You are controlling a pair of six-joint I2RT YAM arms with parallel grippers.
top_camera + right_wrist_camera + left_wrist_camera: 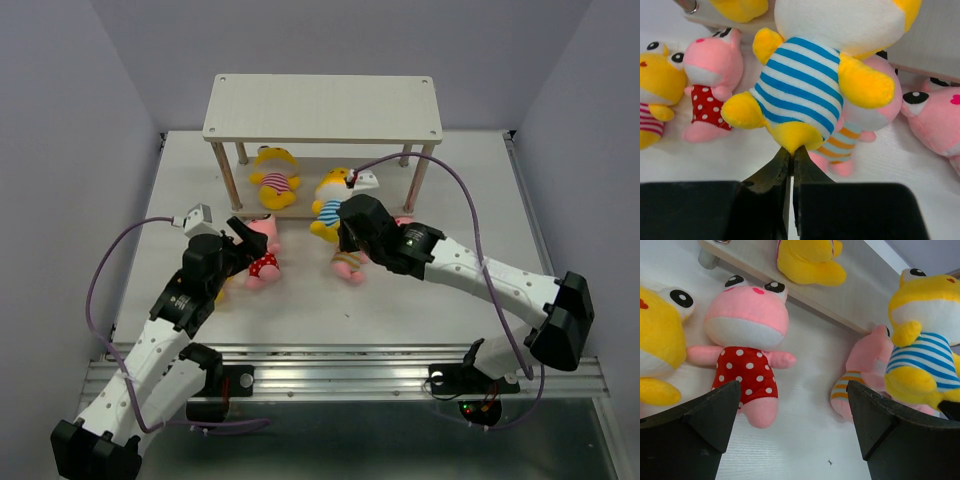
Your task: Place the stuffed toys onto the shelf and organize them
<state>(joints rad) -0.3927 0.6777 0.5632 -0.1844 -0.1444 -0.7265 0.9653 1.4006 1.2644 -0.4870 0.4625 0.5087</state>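
Note:
The shelf point(322, 108) stands at the back of the table; one yellow toy in pink stripes point(275, 180) lies on its lower board point(860, 300). My right gripper point(791, 152) is shut on the foot of a yellow toy in blue stripes point(805, 85) and holds it up at the front edge of the lower board point(330, 210). My left gripper point(792, 415) is open and empty well above the table, between a pink toy in red polka dots point(747, 340) and a pink toy in orange stripes point(860, 375). Another yellow toy point(657, 340) lies left of the polka-dot one.
A third pink toy point(935, 115) lies on the table to the right, mostly hidden under the right arm in the top view. The shelf's legs point(226, 175) stand close behind the toys. Grey walls enclose the table on three sides.

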